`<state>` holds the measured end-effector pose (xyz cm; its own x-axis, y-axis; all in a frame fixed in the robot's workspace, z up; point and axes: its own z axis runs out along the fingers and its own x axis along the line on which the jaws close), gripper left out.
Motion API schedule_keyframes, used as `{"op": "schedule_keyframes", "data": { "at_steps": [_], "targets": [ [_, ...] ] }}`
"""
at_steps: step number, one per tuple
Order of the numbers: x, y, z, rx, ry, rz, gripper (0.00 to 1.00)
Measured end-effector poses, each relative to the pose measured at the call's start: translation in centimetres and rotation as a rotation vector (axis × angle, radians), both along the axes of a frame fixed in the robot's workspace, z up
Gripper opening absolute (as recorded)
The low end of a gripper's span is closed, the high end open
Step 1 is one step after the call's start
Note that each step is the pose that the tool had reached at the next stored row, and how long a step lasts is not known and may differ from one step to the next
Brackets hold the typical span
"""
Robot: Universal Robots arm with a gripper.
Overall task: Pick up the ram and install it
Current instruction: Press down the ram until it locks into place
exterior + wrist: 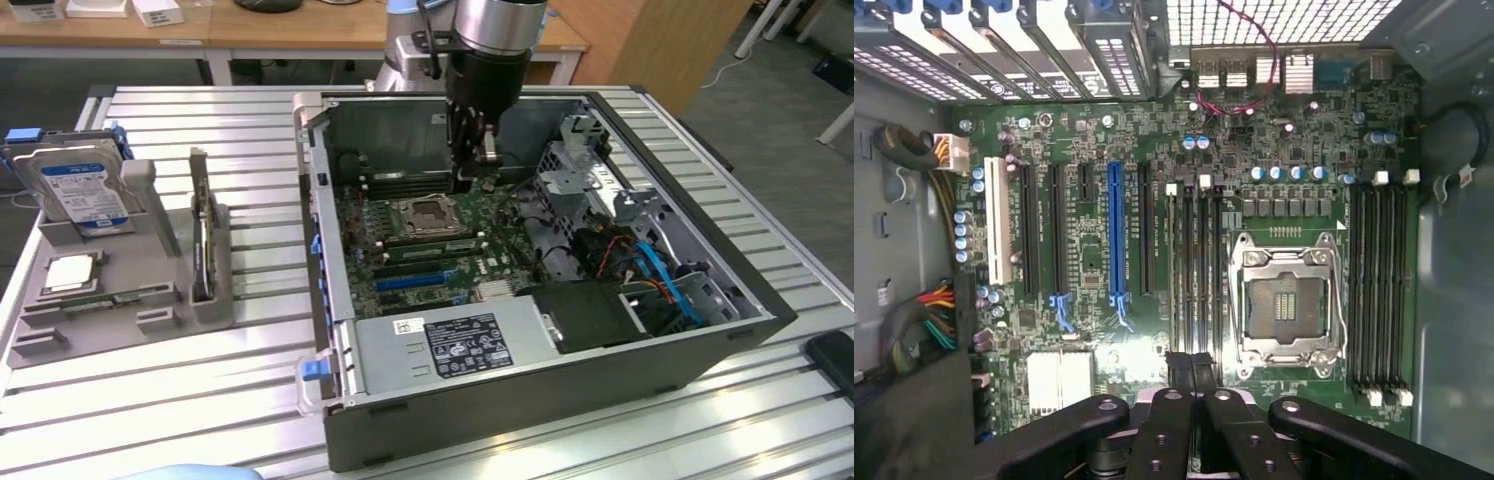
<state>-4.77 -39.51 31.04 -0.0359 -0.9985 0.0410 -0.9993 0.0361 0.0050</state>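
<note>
Gripper [1192, 375] pressed together, empty, above motherboard [1154, 330] memory slots [1194, 260], inside computer case [350, 420]

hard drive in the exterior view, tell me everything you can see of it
The hard drive is a silver metal box with a blue and white label across its broad face. It stands on edge, leaning slightly back, in a slot of the grey holder at the exterior view's left. The holder sits on the slatted metal table, apart from the open computer case. Only the holder touches the drive. The label's print cannot be read.
</note>
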Motion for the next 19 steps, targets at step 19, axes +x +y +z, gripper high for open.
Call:
{"op": "schedule_keyframes", "data": {
  "at_steps": [19],
  "targets": [
    [0.00,0.03,-0.01,0.0001,0.0002,-0.030,0.10]
  ]
}}
